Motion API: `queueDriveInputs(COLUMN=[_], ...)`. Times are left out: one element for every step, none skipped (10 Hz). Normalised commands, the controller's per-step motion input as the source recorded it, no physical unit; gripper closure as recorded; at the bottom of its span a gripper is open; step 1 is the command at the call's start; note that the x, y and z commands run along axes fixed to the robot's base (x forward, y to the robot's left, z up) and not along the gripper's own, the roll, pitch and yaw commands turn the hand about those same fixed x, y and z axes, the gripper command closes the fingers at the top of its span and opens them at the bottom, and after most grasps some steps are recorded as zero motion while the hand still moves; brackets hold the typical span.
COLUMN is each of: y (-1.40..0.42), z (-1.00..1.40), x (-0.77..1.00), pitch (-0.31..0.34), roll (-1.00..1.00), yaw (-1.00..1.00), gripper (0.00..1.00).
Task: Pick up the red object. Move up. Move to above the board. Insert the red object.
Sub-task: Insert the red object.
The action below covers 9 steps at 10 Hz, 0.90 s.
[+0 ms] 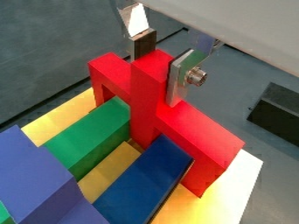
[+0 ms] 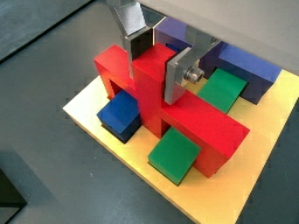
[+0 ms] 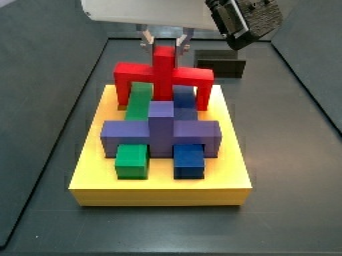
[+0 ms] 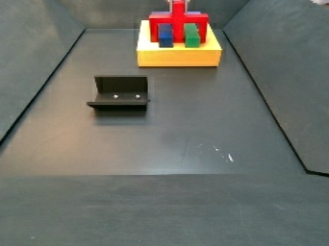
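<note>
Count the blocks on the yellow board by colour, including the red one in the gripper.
Red: 1, the red object, gripped at its stem by the gripper over the board
Green block: 1
Blue block: 1
Purple cross block: 1
Total: 4

Gripper (image 3: 164, 44) hemmed by board (image 3: 94, 170) blocks

Red object (image 3: 162, 75) stands upright, legs on the yellow board (image 3: 160, 187), stem in the claw (image 3: 166, 42)
</note>
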Motion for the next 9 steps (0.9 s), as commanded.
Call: queueDriveInputs(y=[0.08, 0.03, 0.00, 0.00, -0.04, -0.09, -0.08, -0.05, -0.01], z=[-0.21, -0.20, -0.16, -0.19, -0.39, -0.53, -0.59, -0.56, -0.51], x=[-0.17, -0.13, -0.08, 0.00, 0.19, 0.28, 0.19, 0.11, 0.04], pitch=[-0.020, -0.013, -0.019, 0.000, 0.014, 0.001, 0.000, -0.011, -0.020], roll=[0.00, 0.00, 0.00, 0.00, 0.02, 0.02, 0.00, 0.00, -0.02], yaw=[-0.02, -0.01, 0.00, 0.00, 0.00, 0.00, 0.00, 0.00, 0.00], gripper=[1.00, 1.00, 1.00, 1.00, 1.00, 1.00, 1.00, 1.00, 1.00])
